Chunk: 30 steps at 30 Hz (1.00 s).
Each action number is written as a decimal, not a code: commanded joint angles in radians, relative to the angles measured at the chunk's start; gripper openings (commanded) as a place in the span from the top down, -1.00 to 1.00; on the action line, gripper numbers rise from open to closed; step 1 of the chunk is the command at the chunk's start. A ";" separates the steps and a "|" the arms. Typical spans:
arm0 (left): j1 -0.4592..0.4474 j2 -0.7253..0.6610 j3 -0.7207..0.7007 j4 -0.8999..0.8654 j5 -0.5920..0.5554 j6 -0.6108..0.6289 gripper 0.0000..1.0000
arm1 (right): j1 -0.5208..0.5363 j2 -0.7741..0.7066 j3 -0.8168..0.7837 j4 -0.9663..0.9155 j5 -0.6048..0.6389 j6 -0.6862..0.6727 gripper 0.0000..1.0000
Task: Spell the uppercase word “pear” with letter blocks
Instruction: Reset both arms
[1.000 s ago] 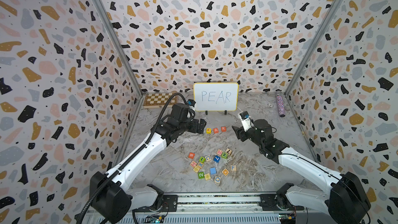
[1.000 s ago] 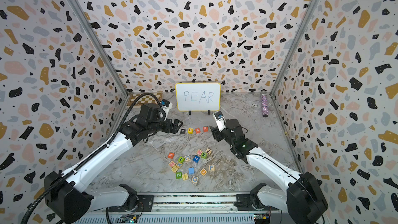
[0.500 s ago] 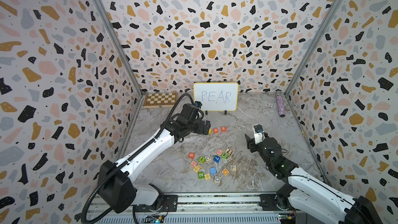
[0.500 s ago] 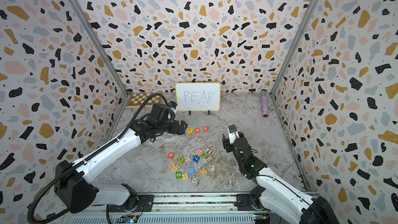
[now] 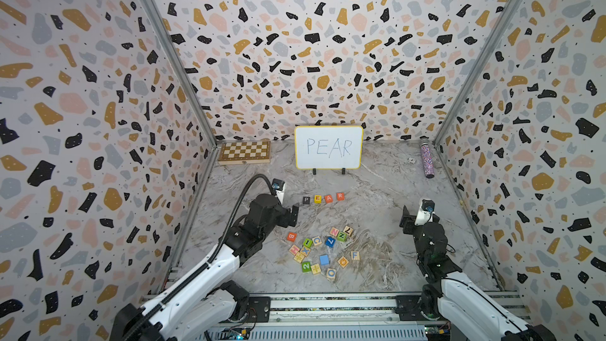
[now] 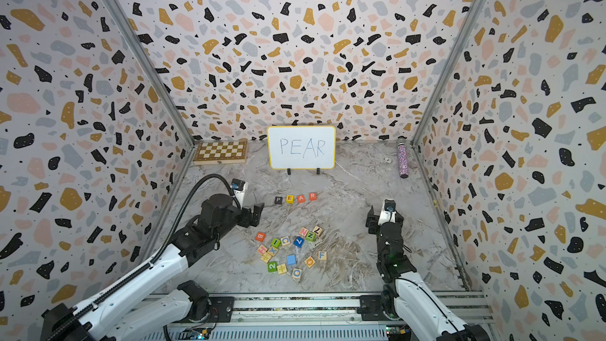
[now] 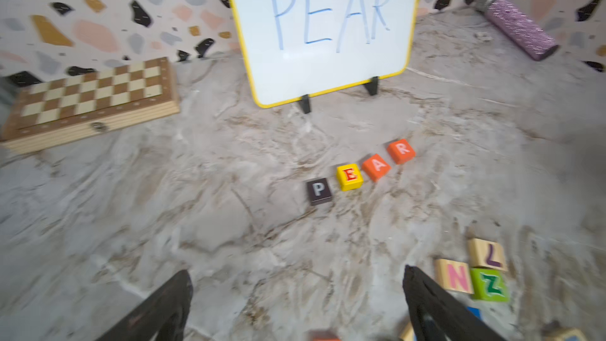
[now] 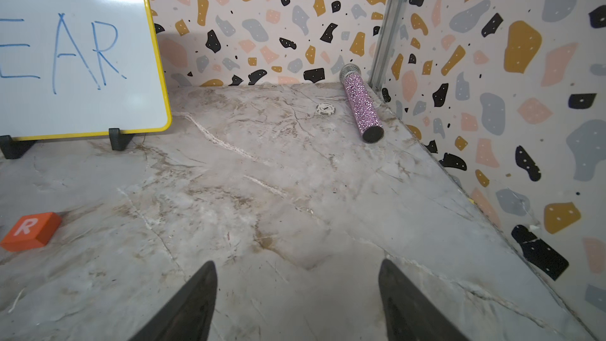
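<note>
The letter blocks [image 5: 323, 198] are found laid in a single row on the table [image 5: 377, 188], in front of the whiteboard [image 5: 328, 147] and apart from it. From the robot's left to its right the order is noted as P block [image 5: 306, 200], E block [image 5: 317, 199], A block [image 5: 328, 198], R block [image 5: 340, 196]. The row's long axis runs across the table, roughly parallel to the whiteboard's lower edge, with the R end set slightly farther back. All four letters are turned face up and are read upright from the robot's side. The blocks are placed just beside one another; whether the neighbours touch cannot be told. In the left wrist view the A block [image 7: 376, 166] is seen turned a little out of square with the row.

The left gripper [image 5: 292, 215] is held near the P end, apart from it, jaws spread wide and empty. The right gripper [image 8: 296, 267] is held well to the right of the R block [image 8: 31, 230], jaws likewise parted over bare table, with no block gripped.

A loose cluster of spare blocks [image 5: 323, 250] is recorded nearer the robot. A chessboard [image 5: 245, 151], a glittered microphone [image 5: 427, 160] and a poker chip [image 8: 326, 108] are recorded along the back.
</note>
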State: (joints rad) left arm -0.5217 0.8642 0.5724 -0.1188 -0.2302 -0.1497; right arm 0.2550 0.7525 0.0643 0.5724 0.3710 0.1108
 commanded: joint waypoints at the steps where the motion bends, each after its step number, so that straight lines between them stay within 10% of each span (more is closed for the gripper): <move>1: 0.040 -0.111 -0.086 0.120 -0.198 0.066 -0.98 | -0.011 0.031 -0.021 0.166 0.009 -0.001 -0.61; 13: 0.152 -0.107 -0.423 0.667 -0.419 0.197 -0.98 | -0.064 0.509 0.114 0.458 0.050 -0.031 -0.59; 30: 0.489 0.497 -0.390 1.137 0.044 0.071 -0.98 | -0.155 0.717 0.089 0.728 -0.256 -0.116 -0.75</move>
State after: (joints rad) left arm -0.0418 1.3186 0.1913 0.8383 -0.2920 -0.0673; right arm 0.1047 1.4235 0.1764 1.1580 0.2195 0.0418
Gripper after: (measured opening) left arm 0.991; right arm 0.873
